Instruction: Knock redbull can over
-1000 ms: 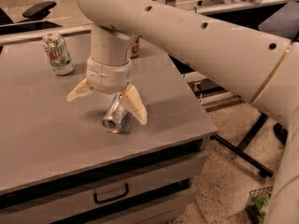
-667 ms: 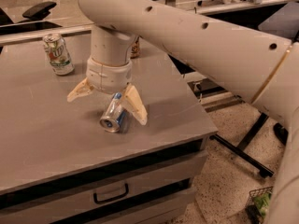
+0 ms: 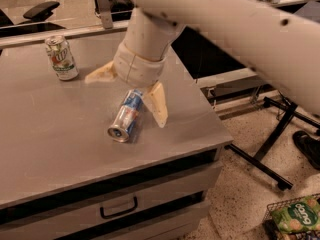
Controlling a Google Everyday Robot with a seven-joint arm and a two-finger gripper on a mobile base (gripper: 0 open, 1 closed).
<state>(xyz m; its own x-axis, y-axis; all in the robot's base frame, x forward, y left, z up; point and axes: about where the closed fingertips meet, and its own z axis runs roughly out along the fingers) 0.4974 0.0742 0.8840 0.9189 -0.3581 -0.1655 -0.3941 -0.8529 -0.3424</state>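
Observation:
The redbull can (image 3: pixel 126 116), slim, blue and silver, lies on its side on the grey table (image 3: pixel 50 134), its silver end facing the front left. My gripper (image 3: pixel 131 91) hangs just above and behind it, open, with one cream finger (image 3: pixel 158 104) beside the can's right side and the other finger (image 3: pixel 99 74) spread out to the left. The can is not held.
A green-and-white soda can (image 3: pixel 61 57) stands upright at the table's back left. The table's right edge is close to the fingers. A drawer handle (image 3: pixel 118 207) sits below the front edge. A wire basket with a green packet (image 3: pixel 295 216) is on the floor at right.
The arm has risen a little and turned; the view and table are unchanged. The can lies on its side as before, its end now pointing a little more to the front left.

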